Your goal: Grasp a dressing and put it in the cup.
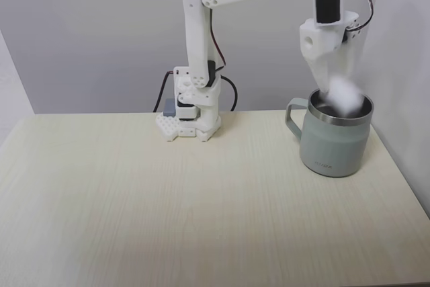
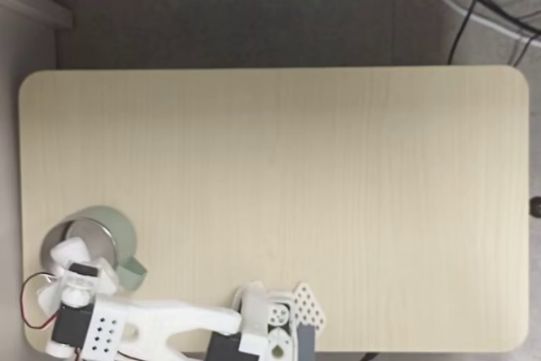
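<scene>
Dressing point(image 1: 345, 95) sits right at the cup's point(image 1: 334, 140) mouth in the front-facing fixed view: white fuzzy blob overlapping the steel rim, blurred, so I can't tell whether it's pinched or already dropping. Gripper point(image 1: 337, 85) points straight down above the opening, one finger point(image 1: 325, 72) tapering to the rim; jaw gap is hidden by the blur, can't call open or closed. In the top-down fixed view the cup point(image 2: 118, 224) is at about 8 o'clock on the table point(image 2: 279, 200), near the corner, handle toward 4 o'clock, and the gripper point(image 2: 66, 261) hangs over the mouth's 6 o'clock side with the dressing point(image 2: 68, 250) a white lump inside the rim line. Judgement: this is the release step. To do it well, centre the roll over the mouth rather than over the near rim, since it looks biased toward the arm side, and open only once the roll's lower end is below rim level. Soft gauze may cling to a finger, so open wide and lift straight up. Keep clear of the rim; a knock could shift the mug toward the table edge.
</scene>
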Robot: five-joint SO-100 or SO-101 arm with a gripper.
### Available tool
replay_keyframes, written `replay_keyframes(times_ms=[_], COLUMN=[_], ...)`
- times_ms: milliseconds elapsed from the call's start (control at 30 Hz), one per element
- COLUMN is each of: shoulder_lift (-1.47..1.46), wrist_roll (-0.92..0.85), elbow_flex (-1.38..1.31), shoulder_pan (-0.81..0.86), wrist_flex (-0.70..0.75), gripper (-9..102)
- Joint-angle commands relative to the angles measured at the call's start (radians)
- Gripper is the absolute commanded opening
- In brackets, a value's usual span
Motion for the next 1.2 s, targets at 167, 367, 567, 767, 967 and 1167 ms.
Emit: replay_keyframes(times_ms=[167, 367, 567, 767, 967, 1167], shoulder_lift=[-0.018, -0.043, -0.049, -0.049, -0.060, -0.048], wrist_roll=[0.034, 0.058, 0.086, 0.101, 0.080, 0.077], elbow_flex=[0.000, -0.009, -0.008, 0.011, 0.014, 0.008], shoulder_pan=[0.005, 0.000, -0.025, -0.052, -0.052, -0.057], wrist_flex=[-0.011, -0.011, -0.018, -0.017, -0.011, -0.015], gripper=[28, 28, 27, 27, 27, 26])
